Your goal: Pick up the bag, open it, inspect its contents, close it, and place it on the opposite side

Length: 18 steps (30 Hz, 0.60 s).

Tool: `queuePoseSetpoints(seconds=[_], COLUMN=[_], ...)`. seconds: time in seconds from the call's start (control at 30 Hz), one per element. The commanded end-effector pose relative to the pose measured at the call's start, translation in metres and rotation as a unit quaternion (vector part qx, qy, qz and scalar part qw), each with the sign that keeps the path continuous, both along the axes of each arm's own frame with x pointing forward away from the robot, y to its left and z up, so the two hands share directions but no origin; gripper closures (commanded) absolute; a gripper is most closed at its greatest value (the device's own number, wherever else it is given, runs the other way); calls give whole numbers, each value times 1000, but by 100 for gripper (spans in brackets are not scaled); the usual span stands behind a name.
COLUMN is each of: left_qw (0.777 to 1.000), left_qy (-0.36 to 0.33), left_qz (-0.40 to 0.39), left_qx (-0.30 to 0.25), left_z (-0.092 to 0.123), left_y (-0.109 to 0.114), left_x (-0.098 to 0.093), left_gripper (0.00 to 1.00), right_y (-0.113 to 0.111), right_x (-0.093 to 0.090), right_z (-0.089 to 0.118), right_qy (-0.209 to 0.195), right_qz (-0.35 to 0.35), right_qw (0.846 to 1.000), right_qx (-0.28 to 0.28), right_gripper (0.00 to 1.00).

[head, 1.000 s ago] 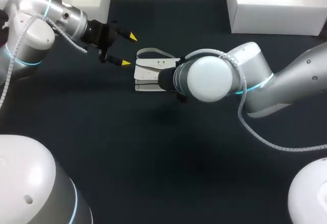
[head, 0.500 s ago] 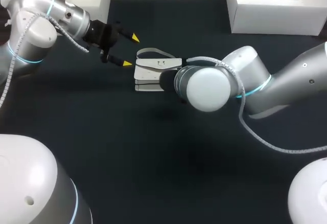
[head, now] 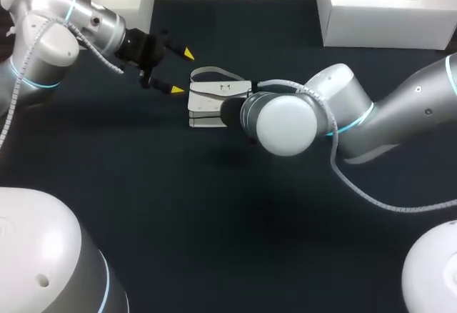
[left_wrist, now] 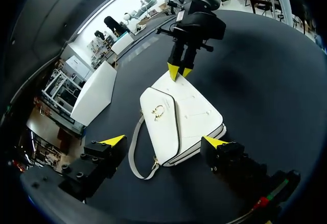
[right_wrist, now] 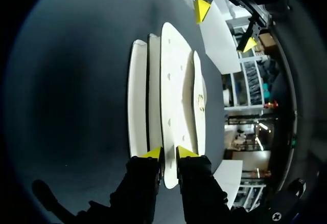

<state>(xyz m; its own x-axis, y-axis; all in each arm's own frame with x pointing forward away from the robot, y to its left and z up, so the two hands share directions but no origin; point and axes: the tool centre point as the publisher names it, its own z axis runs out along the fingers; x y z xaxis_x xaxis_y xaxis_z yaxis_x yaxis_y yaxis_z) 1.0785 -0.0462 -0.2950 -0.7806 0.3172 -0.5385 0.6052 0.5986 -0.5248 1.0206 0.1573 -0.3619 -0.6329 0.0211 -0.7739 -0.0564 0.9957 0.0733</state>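
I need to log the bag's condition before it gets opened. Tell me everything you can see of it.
The bag is white, leather-looking, lying flat on the dark table, flap closed over a small gold clasp. A pale strap loops from one end. At the other end the right pincer pinches its edge between both tips. The left pincer is open near the strap end, clear of it.
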Motion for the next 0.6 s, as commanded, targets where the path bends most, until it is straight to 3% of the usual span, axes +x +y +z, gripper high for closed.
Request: queuePoseSetpoints(seconds=[0.03, 0.13, 0.2, 0.6], left_qw=[1000, 1000, 1000, 1000], left_qy=[-1, -1, -1, -20], left_qz=[-2, -4, -5, -22], left_qx=[-3, -4, -4, -9], left_z=[-1, -1, -1, 7], left_y=[1, 1, 1, -7], left_x=[0, -1, -2, -14], left_gripper=[0, 0, 0, 0], right_y=[-3, -3, -3, 10], right_x=[-2, -2, -2, -15], right_z=[-3, -2, -2, -6], right_qy=[-13, -14, -15, -34], right_qz=[0, -3, -3, -9], right_qw=[1000, 1000, 1000, 999], right_qx=[5, 5, 5, 8], right_gripper=[81, 86, 100, 100])
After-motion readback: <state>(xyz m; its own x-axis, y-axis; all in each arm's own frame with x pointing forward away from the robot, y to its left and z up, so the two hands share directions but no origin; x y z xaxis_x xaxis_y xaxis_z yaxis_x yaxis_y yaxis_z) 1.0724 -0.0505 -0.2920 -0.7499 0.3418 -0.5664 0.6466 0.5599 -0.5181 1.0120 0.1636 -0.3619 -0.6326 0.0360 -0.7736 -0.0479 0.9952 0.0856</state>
